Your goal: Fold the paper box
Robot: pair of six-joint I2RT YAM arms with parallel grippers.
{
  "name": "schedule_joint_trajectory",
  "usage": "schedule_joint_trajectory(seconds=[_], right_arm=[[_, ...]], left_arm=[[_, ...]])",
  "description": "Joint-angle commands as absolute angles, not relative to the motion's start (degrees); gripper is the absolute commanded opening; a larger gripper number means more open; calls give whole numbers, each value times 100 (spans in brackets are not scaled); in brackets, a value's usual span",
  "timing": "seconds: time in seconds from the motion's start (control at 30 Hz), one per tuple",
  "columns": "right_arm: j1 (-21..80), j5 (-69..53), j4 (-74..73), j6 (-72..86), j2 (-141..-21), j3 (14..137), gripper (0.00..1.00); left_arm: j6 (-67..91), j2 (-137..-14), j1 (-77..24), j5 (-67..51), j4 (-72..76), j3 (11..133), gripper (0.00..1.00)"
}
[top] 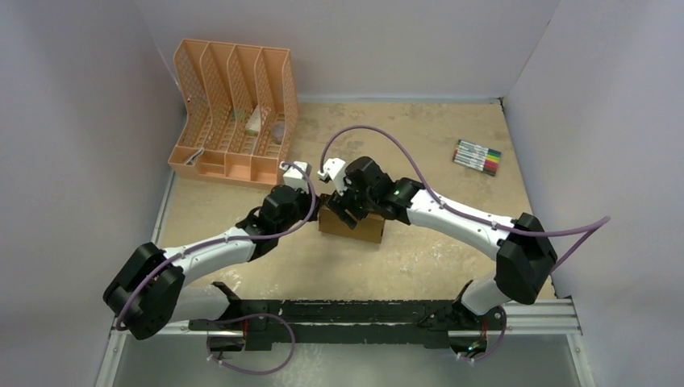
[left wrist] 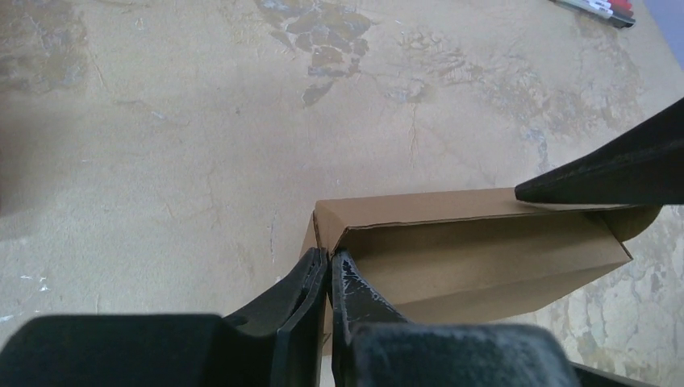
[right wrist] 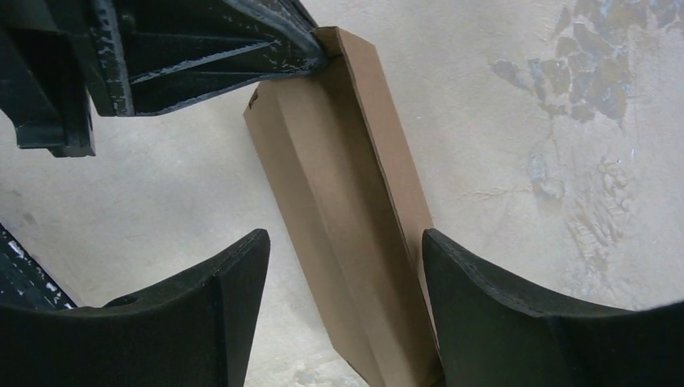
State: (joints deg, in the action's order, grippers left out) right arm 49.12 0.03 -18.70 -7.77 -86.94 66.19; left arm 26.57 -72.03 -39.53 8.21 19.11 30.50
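The box [top: 355, 227] is held up above the middle of the tabletop [top: 452, 266], already formed into a small carton, with both arms meeting over it.

The left tool [left wrist: 327, 278] is narrow. Its fingers are almost together at the near end corner of the box, right where a seam or flap edge opens. A thin edge of card sits between them.

The right tool [right wrist: 345, 238] is wide. Its fingers straddle the long body of the box without clamping it; one finger runs close along one long edge and the other stands apart. In the left wrist view, one of its fingers rests on or just over the top face near the far end.

My guess is that the step in hand is tucking or closing the end at the left tool's corner, with most of the forming done.

To do it well:
- Let the right tool steady the body first, closing gently enough that the thin walls do not bow.
- Have the left tool push the flap along its crease, not across it.
- Keep the box steady above the tabletop so it cannot pivot away.
- Watch that corner seam: card that light will buckle or spring back if it is pressed off the fold line
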Motion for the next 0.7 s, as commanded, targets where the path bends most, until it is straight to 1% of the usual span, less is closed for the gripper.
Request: schedule_joint_trajectory(seconds=[0.0,0.23,0.43,0.57,0.67], right_arm=[[5250,604,-1718,-699,-8606,6498,71],[5628,1320,-1480,-735,-8540,6211,63],[5948,1968,-1276,-817,-8498,5975,55],[6082,2061,-1277,-818,-8525,5946,54],[6107,1972,-1380,-653,-8477,6012,56]], left_arm=[[2856,-6881,-3988,853,2248,2828,7],[3079,-6491,-3989,835,2135,2550,18],[3406,-6126,-3987,785,1968,2399,31],[3725,-5719,-3987,871,1589,2293,35],[3977,-5222,-3989,1049,1112,2262,38]])
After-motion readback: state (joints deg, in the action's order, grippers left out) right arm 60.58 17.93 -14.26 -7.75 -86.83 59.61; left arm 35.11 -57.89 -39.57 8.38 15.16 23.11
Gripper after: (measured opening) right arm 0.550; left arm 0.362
